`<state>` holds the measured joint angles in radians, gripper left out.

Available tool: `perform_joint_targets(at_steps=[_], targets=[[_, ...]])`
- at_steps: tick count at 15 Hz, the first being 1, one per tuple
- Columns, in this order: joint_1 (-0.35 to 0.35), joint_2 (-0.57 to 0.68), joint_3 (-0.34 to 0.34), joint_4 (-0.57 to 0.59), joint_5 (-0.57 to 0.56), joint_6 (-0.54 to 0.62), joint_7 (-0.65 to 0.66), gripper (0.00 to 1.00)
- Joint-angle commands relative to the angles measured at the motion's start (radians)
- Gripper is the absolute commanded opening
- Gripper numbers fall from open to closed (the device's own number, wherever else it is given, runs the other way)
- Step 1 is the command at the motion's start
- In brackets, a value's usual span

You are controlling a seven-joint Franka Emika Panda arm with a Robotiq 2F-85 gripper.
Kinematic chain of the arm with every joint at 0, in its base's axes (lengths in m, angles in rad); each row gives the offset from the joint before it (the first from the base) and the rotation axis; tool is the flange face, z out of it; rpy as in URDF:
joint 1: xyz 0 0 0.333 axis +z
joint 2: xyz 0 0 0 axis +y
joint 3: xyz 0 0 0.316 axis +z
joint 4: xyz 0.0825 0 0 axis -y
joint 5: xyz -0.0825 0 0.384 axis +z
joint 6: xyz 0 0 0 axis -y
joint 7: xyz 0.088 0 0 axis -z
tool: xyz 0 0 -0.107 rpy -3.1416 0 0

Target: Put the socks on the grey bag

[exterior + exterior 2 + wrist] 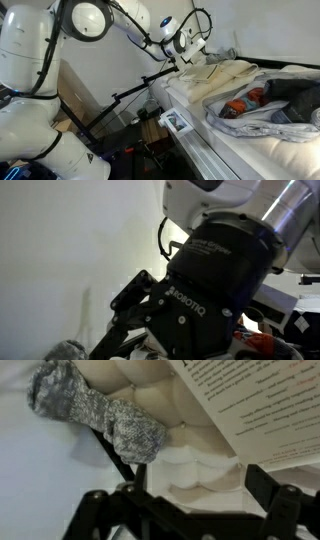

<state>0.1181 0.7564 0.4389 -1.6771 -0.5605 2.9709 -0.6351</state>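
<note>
Quick count: one grey speckled sock (95,410) upper left in the wrist view (can't tell if it's a bunched pair) and one printed sheet (260,405) upper right. In an exterior view: one robot arm (130,25), one cream quilt (225,75), one grey bag (235,122) lower right.

Wrist view: pincer (190,515) linkages are running off the bottom edge, with the fingertips showing. Printed sheet (260,400) is being cropped at top and right, and its text is blurring past reading. In an exterior view the pincer (180,330) is blocking nearly everything behind it. Grey sock (65,350) is being cut by the bottom edge. Red items (245,100) in an exterior view are showing too small to identify.
</note>
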Motion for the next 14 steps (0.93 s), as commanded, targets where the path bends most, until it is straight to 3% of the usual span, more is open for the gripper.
perform_joint_targets(at_steps=[1, 7, 9, 10, 14], targets=[[0.092, 0.050, -0.073, 0.117, 0.029, -0.028, -0.055, 1.00], [0.213, 0.110, -0.233, 0.269, 0.009, -0.011, -0.007, 1.00], [0.224, 0.134, -0.249, 0.309, 0.016, -0.031, -0.012, 1.00], [0.206, 0.101, -0.231, 0.244, 0.017, -0.003, -0.018, 1.00], [0.208, 0.112, -0.233, 0.252, 0.017, -0.003, -0.018, 1.00]])
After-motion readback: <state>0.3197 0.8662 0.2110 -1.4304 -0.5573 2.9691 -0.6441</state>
